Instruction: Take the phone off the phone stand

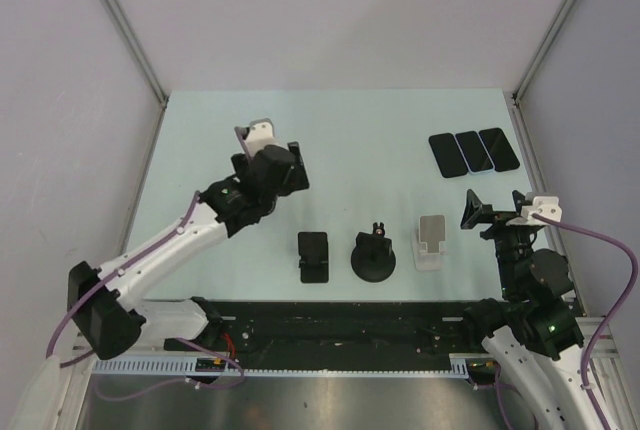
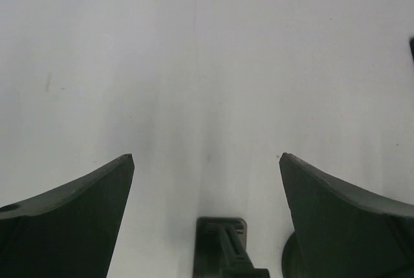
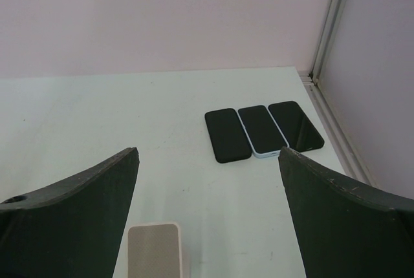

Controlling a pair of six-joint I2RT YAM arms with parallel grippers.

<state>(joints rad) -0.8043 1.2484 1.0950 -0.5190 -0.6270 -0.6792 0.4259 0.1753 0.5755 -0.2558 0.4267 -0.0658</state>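
Observation:
Three phones [image 1: 472, 153] lie flat side by side at the back right of the table; the right wrist view shows them as a black phone [image 3: 227, 135], a light-edged one [image 3: 261, 130] and another black one [image 3: 295, 125]. A black phone stand [image 1: 313, 255], a round black stand [image 1: 374, 255] and a white stand [image 1: 432, 240] form a row near the front, none holding a phone. My left gripper [image 1: 285, 175] hovers open and empty behind the black stand [image 2: 223, 249]. My right gripper [image 1: 480, 212] is open and empty, right of the white stand [image 3: 155, 250].
The table [image 1: 350, 130] is pale green with walls at the back and both sides. A black rail [image 1: 330, 330] runs along the front edge between the arm bases.

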